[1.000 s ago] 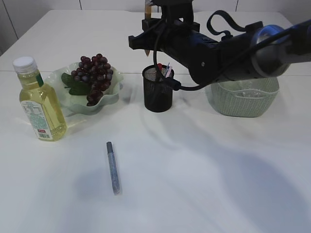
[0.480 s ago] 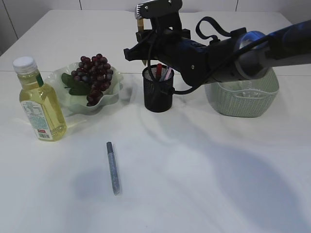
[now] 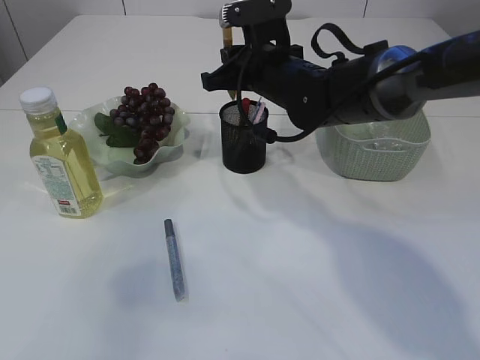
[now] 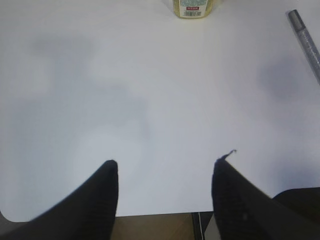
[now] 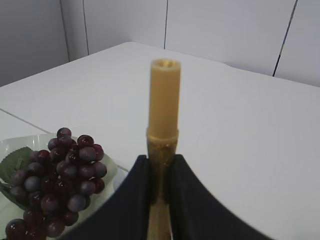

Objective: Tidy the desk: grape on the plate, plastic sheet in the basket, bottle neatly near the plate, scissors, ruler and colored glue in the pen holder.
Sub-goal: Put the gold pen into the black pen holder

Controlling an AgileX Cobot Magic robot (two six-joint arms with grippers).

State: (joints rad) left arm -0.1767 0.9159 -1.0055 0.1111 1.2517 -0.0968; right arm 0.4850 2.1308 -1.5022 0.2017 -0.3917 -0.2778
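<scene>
— Bottle (image 3: 61, 156) first: where is it?
— Upright at the far left of the tabletop (image 3: 315, 270), just beside the plate (image 3: 174, 146), which carries the grape (image 3: 144, 120) bunch.
— And the grey glue stick (image 3: 175, 259)?
— Lying flat on the tabletop, in front, well apart from the pen holder (image 3: 244, 138).
— The left gripper (image 4: 165, 172)?
— Its fingers stand apart over bare tabletop, holding nothing.
— The right gripper (image 5: 159, 167)?
— Above the pen holder, fingers pinched on a yellow glue stick (image 5: 162, 117) held upright. The basket (image 3: 375, 150) sits to the right.
</scene>
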